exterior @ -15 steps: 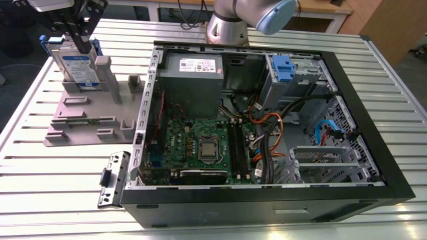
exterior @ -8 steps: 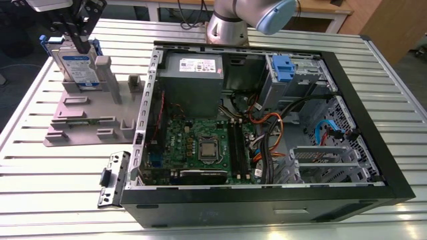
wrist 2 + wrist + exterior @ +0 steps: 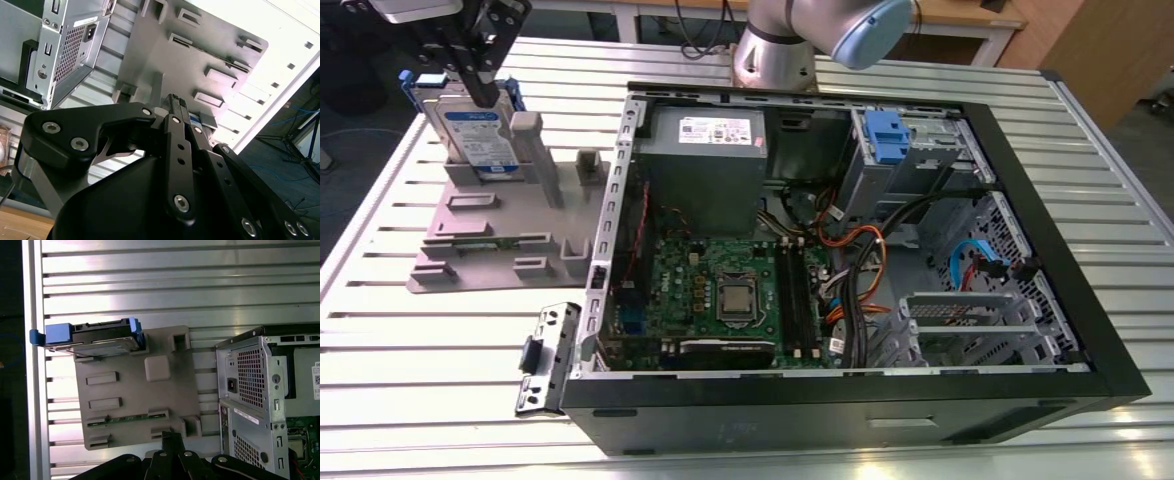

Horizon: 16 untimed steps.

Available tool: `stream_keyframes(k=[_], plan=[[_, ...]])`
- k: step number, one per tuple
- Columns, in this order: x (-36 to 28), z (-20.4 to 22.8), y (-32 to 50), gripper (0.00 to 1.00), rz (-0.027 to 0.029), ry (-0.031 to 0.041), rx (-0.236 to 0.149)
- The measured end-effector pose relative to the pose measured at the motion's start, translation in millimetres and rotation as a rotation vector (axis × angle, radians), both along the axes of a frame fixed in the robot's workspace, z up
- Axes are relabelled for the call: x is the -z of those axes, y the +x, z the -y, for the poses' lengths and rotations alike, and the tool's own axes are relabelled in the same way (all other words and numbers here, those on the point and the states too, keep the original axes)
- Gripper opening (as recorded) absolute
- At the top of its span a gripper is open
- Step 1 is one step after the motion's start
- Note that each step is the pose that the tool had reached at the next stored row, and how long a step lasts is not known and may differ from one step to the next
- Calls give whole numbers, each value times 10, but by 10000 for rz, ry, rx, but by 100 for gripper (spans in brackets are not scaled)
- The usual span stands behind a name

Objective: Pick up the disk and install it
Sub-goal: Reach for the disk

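Note:
The disk [image 3: 474, 135] stands on edge in a slot at the far end of the grey plastic stand [image 3: 494, 240], at the exterior view's upper left. It is silver with a white-and-blue label and a blue bracket. My gripper [image 3: 480, 90] hangs higher up over the stand, off to the near side of the disk. In the first wrist view the disk [image 3: 95, 337] is seen from above at one end of the stand [image 3: 130, 400], while my gripper [image 3: 172, 439] shows its fingers shut together with nothing between them, well apart from the disk. The second wrist view shows the gripper [image 3: 176, 102] over the stand [image 3: 165, 55].
An open computer case [image 3: 854, 420] lies on the slatted metal table [image 3: 454, 400] to the exterior view's right of the stand. Inside are a motherboard [image 3: 720, 290], a grey power supply [image 3: 707, 130], cables and a drive bay with a blue clip [image 3: 887, 135]. A loose bracket [image 3: 547, 355] lies by the case's near corner.

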<state>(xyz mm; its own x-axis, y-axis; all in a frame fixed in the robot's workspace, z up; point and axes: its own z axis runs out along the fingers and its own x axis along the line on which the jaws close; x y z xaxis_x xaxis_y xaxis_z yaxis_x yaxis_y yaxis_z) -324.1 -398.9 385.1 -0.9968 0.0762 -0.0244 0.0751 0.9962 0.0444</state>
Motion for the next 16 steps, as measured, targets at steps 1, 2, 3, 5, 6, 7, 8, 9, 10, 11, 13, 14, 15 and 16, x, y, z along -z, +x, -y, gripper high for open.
stream_keyframes(k=[1,2,3,5,6,7,8,9,10,11,13,14,15,16], plan=[[0,0,-2,10,0,0,0],[0,0,-4,10,1,0,0],[0,0,-5,10,1,0,0],[10,0,-86,10,0,0,0],[26,0,-102,10,0,0,0],[27,-1,-102,10,0,0,0],[28,-2,-103,10,0,0,1],[29,-4,-104,10,2,1,1],[30,-6,-106,10,2,2,2],[31,-9,-107,10,2,1,1],[32,-14,-111,10,0,-1,1],[32,-16,-114,10,0,-1,1],[33,-19,-116,10,0,-1,0],[35,-21,-118,10,0,0,1]])
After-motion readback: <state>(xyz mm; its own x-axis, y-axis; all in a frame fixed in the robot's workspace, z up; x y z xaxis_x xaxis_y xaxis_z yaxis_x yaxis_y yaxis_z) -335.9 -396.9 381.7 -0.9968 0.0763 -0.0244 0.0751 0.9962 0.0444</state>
